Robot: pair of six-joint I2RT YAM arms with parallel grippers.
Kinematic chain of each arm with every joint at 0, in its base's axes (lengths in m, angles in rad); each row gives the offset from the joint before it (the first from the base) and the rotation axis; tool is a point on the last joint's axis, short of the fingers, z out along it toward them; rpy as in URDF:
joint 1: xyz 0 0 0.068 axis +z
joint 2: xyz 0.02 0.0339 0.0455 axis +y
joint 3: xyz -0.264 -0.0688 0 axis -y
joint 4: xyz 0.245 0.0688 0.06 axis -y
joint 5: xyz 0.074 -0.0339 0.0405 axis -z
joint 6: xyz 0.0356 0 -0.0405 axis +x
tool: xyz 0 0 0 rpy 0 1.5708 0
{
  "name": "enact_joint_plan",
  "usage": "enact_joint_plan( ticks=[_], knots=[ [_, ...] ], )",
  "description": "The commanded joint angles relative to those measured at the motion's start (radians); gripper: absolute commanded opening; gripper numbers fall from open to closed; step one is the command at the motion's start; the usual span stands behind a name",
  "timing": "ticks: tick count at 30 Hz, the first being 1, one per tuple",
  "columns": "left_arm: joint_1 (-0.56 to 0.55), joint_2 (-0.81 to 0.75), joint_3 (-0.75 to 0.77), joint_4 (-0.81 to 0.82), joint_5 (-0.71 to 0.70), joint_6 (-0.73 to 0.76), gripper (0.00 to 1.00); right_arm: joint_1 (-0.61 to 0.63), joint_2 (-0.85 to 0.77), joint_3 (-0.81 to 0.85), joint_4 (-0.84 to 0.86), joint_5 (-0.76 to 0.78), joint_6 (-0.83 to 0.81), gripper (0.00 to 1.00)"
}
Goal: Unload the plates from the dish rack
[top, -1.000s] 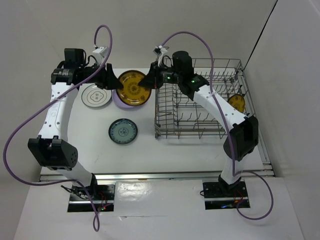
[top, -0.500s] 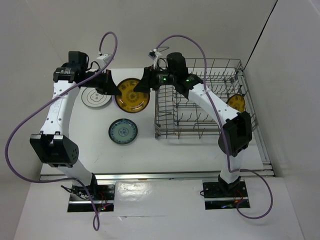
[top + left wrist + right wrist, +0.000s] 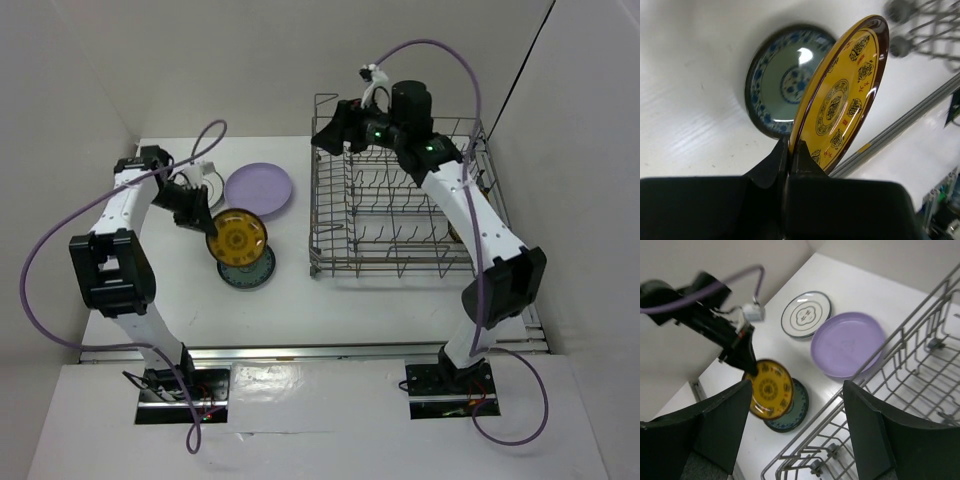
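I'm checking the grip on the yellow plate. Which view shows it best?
Left wrist: the yellow plate shows up close, its rim pinched in the left hand, tilted above the teal plate. The top external view shows it small from above; the right wrist shows it distant and slightly blurred.

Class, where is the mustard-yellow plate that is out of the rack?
Top view, left side: the mustard-yellow plate is gripped by the left gripper, tilted over the teal plate, left of the dish rack.

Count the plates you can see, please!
5: a lavender plate and a white plate at the back, a teal plate nearer, a yellow plate held over it by the left gripper, and another yellow plate in the rack, partly behind the right arm. The right arm may hide more in the dish rack.
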Motion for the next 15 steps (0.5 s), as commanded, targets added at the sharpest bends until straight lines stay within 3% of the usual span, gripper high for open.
enact_joint_plan(
  ticks=[1,7,13,15],
  knots=[
    [-0.006,0.04,-0.067,-0.01,-0.07,0.061,0.0,-0.025,-0.113,-0.025,-0.013,0.043,-0.032,0.8],
    [-0.018,0.136,-0.076,0.002,-0.124,0.061,0.02,-0.06,-0.147,-0.056,-0.013,0.043,-0.032,0.82],
    [-0.057,0.193,-0.076,0.015,-0.124,0.05,0.21,-0.069,-0.175,-0.09,-0.013,0.054,-0.041,0.82],
    [-0.069,0.193,-0.085,0.028,-0.124,0.05,0.35,-0.069,-0.184,-0.09,-0.013,0.054,-0.041,0.82]
  ],
)
